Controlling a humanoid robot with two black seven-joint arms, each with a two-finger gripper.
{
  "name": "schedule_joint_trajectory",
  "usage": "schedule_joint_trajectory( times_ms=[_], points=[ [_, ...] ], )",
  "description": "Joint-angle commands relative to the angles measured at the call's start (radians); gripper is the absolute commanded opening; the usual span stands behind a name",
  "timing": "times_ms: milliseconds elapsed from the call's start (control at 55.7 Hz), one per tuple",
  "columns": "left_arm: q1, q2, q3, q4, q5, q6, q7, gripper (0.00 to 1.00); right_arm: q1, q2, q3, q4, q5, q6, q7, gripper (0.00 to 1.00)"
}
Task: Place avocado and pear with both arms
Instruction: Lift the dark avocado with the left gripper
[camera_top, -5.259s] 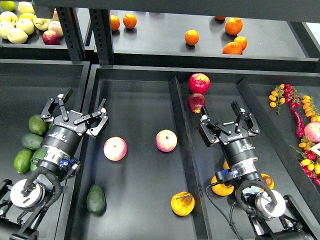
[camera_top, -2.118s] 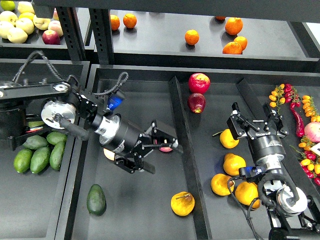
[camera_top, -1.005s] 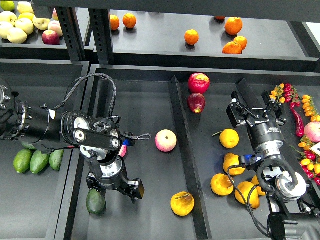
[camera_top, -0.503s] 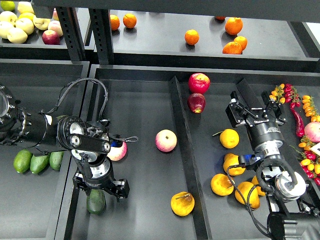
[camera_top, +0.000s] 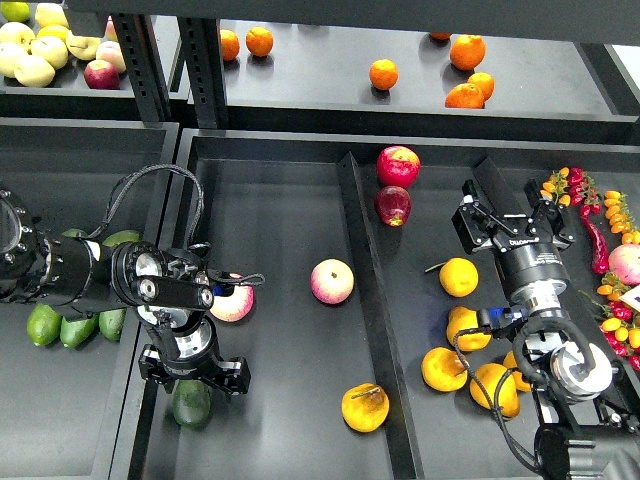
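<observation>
The dark-green avocado (camera_top: 190, 406) lies at the front left of the middle bin, its upper end hidden under my left gripper (camera_top: 190, 374). That gripper points straight down over it, fingers spread wide to either side, open and holding nothing. The yellow-orange pear (camera_top: 365, 407) with a brown blotch lies at the front of the same bin, next to the divider (camera_top: 362, 300). My right gripper (camera_top: 508, 212) hovers open and empty over the right bin, far from the pear.
Two pink apples (camera_top: 332, 281) (camera_top: 236, 304) lie in the middle bin, one beside my left wrist. Red apples (camera_top: 398, 165) and several yellow-orange fruits (camera_top: 458, 277) fill the right bin. Lighter green avocados (camera_top: 60, 326) lie in the left bin. Oranges (camera_top: 383, 74) sit on the back shelf.
</observation>
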Motion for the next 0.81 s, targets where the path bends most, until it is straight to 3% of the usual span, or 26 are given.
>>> schedule_joint_trajectory(
  times_ms=[0,790],
  points=[
    [0.019,0.000,0.000,0.021,0.000,0.000,0.000,0.99,0.000,0.000,0.003,0.002,0.000,0.003,0.001,1.00],
    [0.074,0.000,-0.015,0.090,0.006,0.000,0.000,0.98,0.003,0.000,0.003,0.002,0.000,0.003,0.001,1.00]
  ],
)
